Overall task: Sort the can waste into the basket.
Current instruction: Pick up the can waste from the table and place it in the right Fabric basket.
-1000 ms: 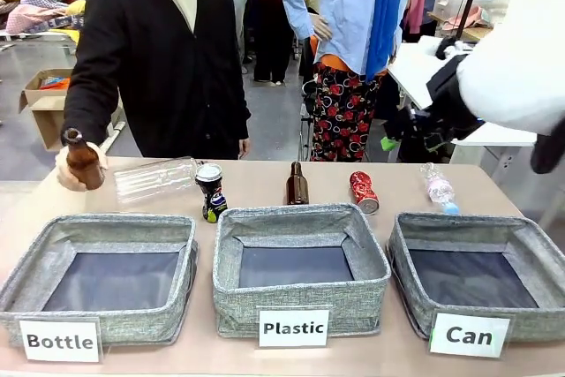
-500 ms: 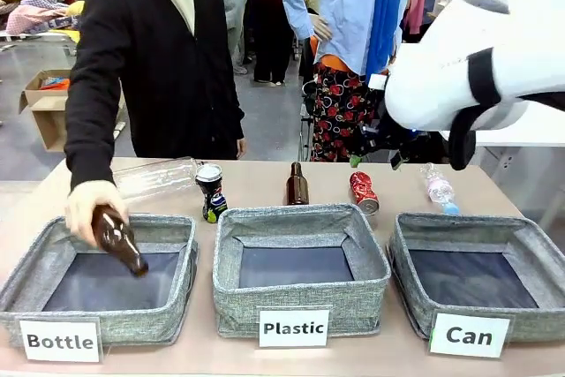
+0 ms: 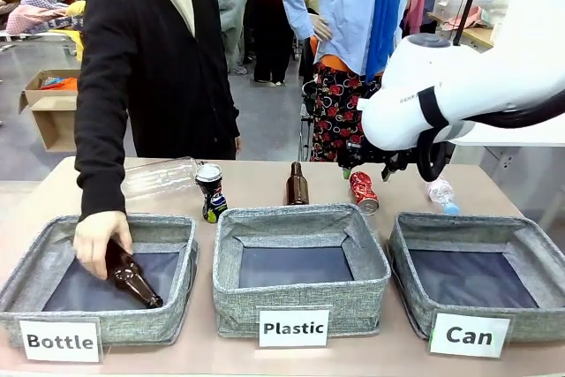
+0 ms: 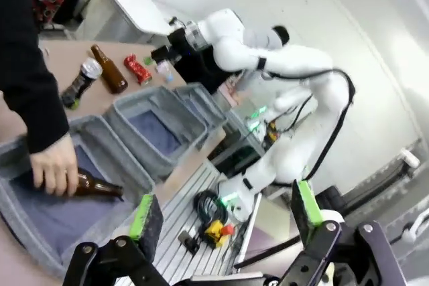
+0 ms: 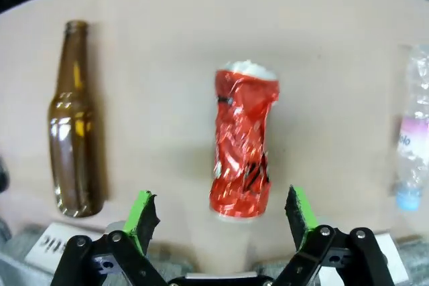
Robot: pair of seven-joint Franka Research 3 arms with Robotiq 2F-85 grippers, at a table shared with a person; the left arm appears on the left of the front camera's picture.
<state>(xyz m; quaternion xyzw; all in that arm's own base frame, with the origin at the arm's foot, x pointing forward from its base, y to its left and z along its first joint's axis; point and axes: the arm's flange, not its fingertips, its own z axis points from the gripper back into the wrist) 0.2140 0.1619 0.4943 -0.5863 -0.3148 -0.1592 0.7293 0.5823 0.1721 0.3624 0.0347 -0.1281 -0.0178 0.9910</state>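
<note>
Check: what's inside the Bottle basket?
One brown bottle is in the basket, low against its dark lining and held by a person's hand. The hand covers the bottle's upper end.

My right arm [image 3: 406,103], white with a black band near its bulky joint, comes in from my right side and reaches toward the middle, held high. Seen from my left wrist, it arches up from its base, bends at the elbow and stretches out level. Its wrist turns downward at the end. The black two-finger right gripper [image 5: 221,209] points straight down, jaws spread wide, and its green pads [image 5: 142,209] face each other across the gap. My black two-finger left gripper [image 4: 224,207] hangs off to my left, well apart from the right arm. It is rolled at a slant, its jaws likewise spread wide, with green pads at the fingertips.
</note>
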